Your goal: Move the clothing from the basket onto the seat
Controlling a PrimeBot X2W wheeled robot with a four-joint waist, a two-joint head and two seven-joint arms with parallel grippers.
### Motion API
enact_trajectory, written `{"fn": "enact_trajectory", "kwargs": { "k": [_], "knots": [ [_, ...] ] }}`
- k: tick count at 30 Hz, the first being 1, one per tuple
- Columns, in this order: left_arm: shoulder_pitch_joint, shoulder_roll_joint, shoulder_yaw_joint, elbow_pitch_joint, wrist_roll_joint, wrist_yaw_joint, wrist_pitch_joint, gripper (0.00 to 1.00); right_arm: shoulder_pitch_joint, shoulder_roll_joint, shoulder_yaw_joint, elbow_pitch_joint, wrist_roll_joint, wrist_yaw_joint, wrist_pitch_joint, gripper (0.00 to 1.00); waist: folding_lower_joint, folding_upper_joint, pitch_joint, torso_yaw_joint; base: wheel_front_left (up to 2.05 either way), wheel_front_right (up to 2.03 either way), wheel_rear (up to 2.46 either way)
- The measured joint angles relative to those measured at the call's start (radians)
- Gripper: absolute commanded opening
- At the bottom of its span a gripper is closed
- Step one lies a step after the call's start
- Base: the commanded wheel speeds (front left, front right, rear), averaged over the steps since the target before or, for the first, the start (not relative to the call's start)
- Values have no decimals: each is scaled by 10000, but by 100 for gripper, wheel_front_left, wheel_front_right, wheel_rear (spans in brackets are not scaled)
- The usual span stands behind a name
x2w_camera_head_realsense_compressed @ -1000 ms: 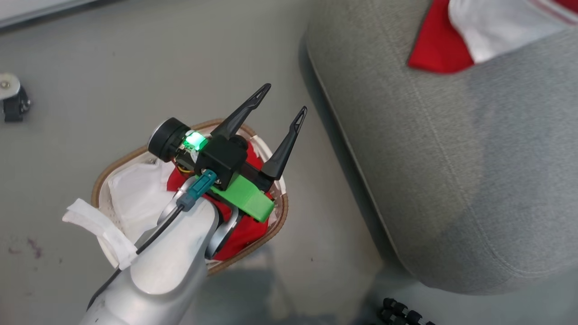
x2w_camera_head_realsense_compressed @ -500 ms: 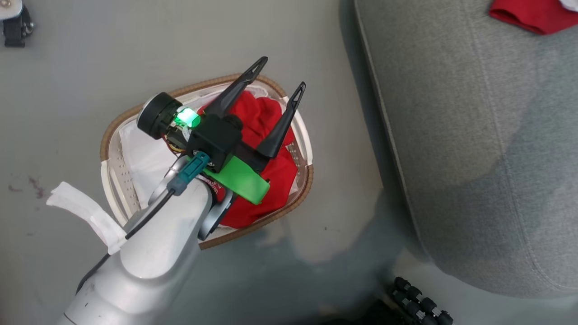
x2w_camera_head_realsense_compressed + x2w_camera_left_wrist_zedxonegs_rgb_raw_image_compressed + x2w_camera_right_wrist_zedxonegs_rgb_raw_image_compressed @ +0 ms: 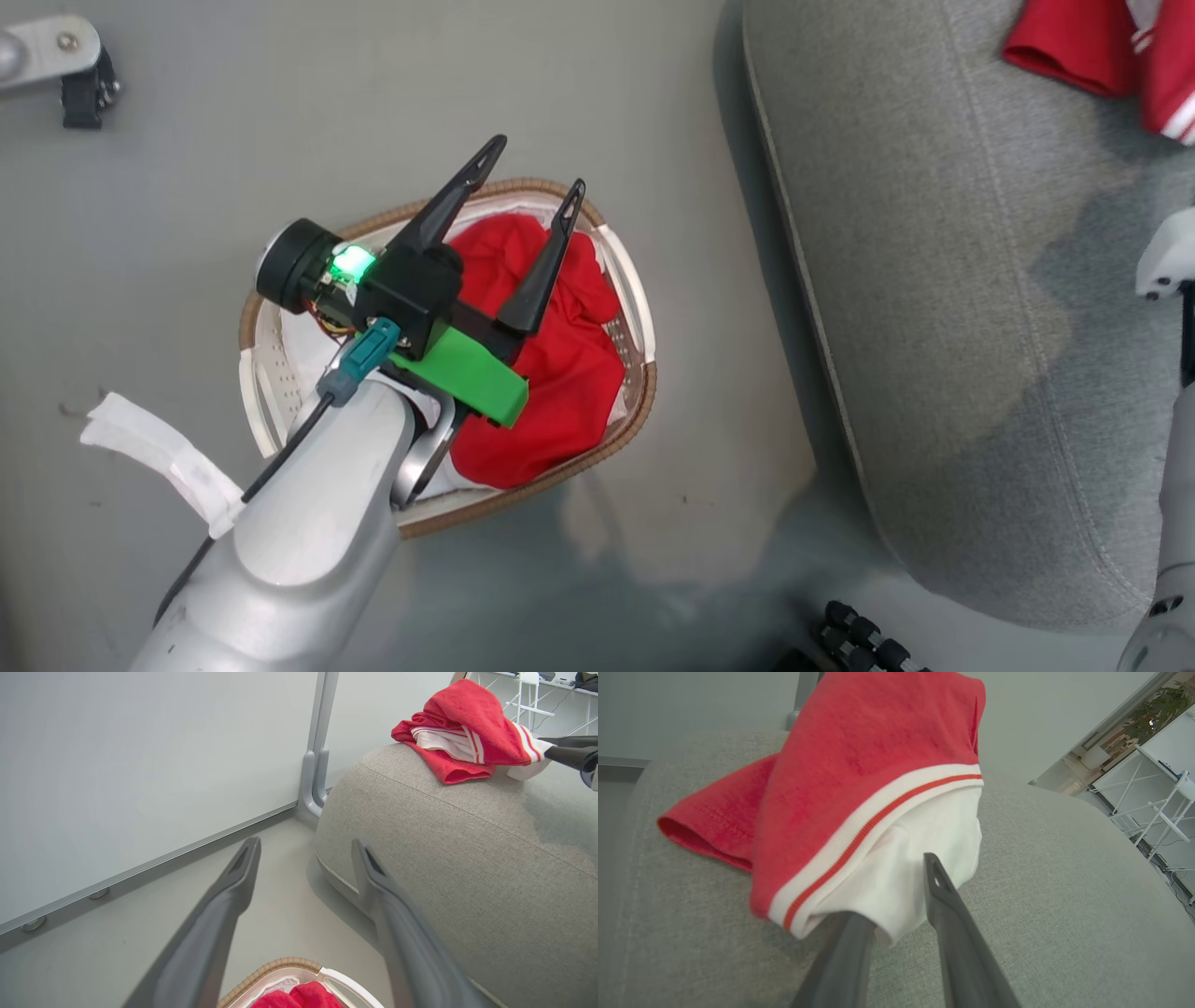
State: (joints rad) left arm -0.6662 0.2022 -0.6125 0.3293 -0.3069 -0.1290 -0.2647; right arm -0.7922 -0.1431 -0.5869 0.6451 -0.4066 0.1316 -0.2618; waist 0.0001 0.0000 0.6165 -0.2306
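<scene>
The cream basket stands on the floor with red clothing piled in it. My left gripper hovers above it, open and empty, its fingers pointing past the basket's far rim. Another red garment with white-red trim lies on the grey seat near its far edge. My right gripper is at that garment with its jaws parted. The garment's white end drapes over the left finger and hides its tip.
A white sheet lines the basket's left half. Grey floor separates the basket from the seat's rounded edge. A caster sits at the far left, black wheels at the bottom. My right forearm crosses the seat's right side.
The camera has shifted, bringing my right forearm into view. My left gripper stays open over the basket.
</scene>
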Motion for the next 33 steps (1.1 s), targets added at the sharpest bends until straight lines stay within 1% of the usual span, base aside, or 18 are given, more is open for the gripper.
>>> {"fn": "enact_trajectory", "kwargs": {
  "k": [3,6,12,17,23,30,33],
  "knots": [
    [220,-69,79,44,2,0,0,100,458,188,355,-523,387,0,-2,100,0,0,-385,-56,0,0,0],
    [500,-207,376,61,4,0,0,100,814,420,1032,-1235,878,0,-15,100,-1,0,-827,-86,0,0,0],
    [1169,-424,882,238,61,0,0,100,1359,629,2207,-1881,1835,-2,-15,100,-1,0,-1662,-49,0,0,0],
    [1677,-671,1515,336,178,0,0,100,1749,709,3156,-2079,2351,-2,-15,100,-2,0,-2337,148,0,0,0],
    [2408,-903,2569,541,546,0,0,100,2236,836,4103,-2220,3033,-2,-15,100,-2,0,-3078,629,0,0,0],
    [3266,-1057,4036,805,821,61,0,100,3037,924,4869,-2052,3513,-2,-15,100,-2,0,-3862,1234,0,0,0],
    [3600,-1156,4529,828,957,71,0,100,3447,940,4980,-2031,3668,-2,-15,100,-2,0,-4168,1487,0,0,0]
  ]
}}
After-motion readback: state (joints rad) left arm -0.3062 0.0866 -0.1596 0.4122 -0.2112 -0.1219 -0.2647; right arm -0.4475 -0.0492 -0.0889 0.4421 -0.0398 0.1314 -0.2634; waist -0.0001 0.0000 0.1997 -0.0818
